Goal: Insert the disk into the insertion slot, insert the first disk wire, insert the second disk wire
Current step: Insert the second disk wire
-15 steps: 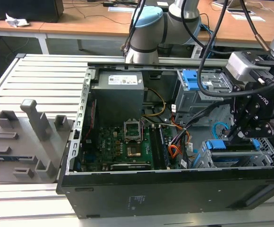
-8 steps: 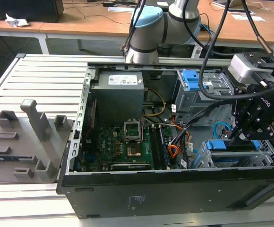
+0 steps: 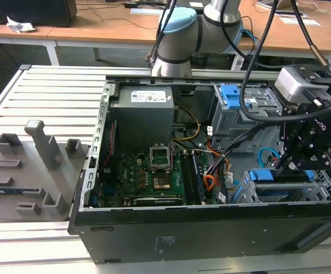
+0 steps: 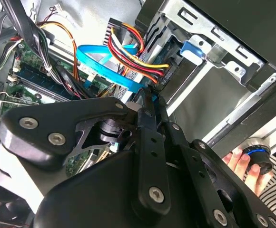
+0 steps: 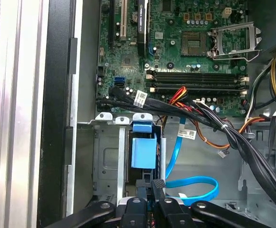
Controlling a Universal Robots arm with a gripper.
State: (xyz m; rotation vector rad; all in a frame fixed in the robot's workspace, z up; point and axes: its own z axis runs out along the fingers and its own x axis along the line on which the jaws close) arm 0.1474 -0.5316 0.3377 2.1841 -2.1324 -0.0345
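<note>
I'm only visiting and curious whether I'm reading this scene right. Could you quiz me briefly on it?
1. True or false: the gripper hangs over the processor socket.
2. The looping flat cable is: A red, B light blue, C green.
3. Fill in: in the exterior view, the power supply sits to the ___ of the tall cage with the blue latch.
Key: 1 false, it is at the disk's blue caddy; 2 B; 3 left.

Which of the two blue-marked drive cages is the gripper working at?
The low cage at the case's front, holding the blue-framed disk; the gripper is above it, apart from the taller rear cage.
</note>
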